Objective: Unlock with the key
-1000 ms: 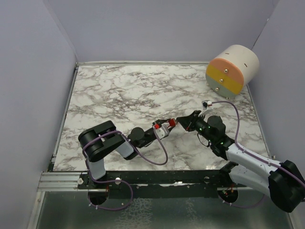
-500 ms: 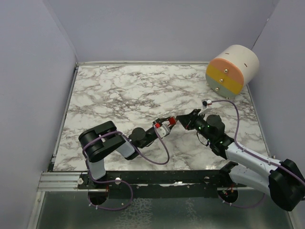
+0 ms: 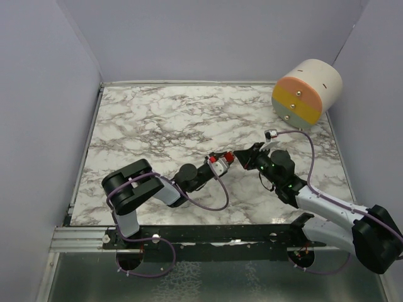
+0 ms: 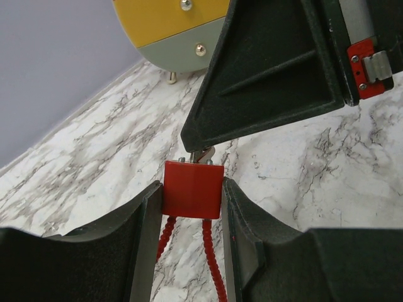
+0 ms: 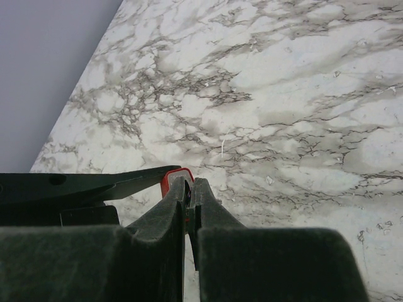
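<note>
Padlock (image 4: 192, 187) is pinched by its red sides in the left end effector (image 4: 192, 202). Its red cable loop (image 4: 211, 270) trails from its underside. At the padlock's top face a small metal key (image 4: 204, 153) is gripped in the right end effector (image 5: 188, 192), whose fingers are pressed together on it. Seating depth cannot be told.

Suggested:
- Key axis lined up with the keyway.
- Key pushed fully home before any turn.
- Turn made by wrist roll only, no side load.
- Left grip held firm against the torque.

Beyond the padlock lies the marble counter (image 4: 302, 170), then a banded drum (image 3: 306, 92). No brand, label or writing can be read.
</note>
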### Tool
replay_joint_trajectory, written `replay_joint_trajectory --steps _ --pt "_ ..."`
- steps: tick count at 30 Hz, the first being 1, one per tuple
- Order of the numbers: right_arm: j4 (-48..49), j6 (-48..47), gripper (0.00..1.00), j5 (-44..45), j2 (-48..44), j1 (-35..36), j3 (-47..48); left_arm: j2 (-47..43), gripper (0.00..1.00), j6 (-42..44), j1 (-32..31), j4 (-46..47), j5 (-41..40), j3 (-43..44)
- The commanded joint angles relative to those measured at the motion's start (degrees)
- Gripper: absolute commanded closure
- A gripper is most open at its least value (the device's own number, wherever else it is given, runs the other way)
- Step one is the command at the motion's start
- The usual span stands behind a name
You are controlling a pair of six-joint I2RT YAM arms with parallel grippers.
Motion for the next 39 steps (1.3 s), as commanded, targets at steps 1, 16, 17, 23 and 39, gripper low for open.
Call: replay_joint_trajectory --steps 1,16,17,23,39 --pt "-2.73 -2.00 0.99 -2.36 1.29 1.17 0.41 -4.11 1.00 -0.11 -0.60 1.35 -0.93 3.80" --pt "1.07 0.55 0.99 -8.49 2.57 1.16 -0.82 -2.67 1.00 2.13 -0.76 20.36 5.44 -1.41" --pt "1.16 0.47 0.99 -8.77 2.38 1.19 -0.76 -2.64 1.00 1.83 -0.75 20.21 6.37 -1.34" --pt "0.98 -0.55 0.99 -10.31 1.82 1.15 -0.54 -3.50 1.00 0.71 -0.76 18.40 6.01 -0.70" --pt "1.66 -0.37 0.99 -12.61 2.13 1.18 -0.32 -4.10 1.00 -1.84 -0.76 20.52 6.35 -0.06"
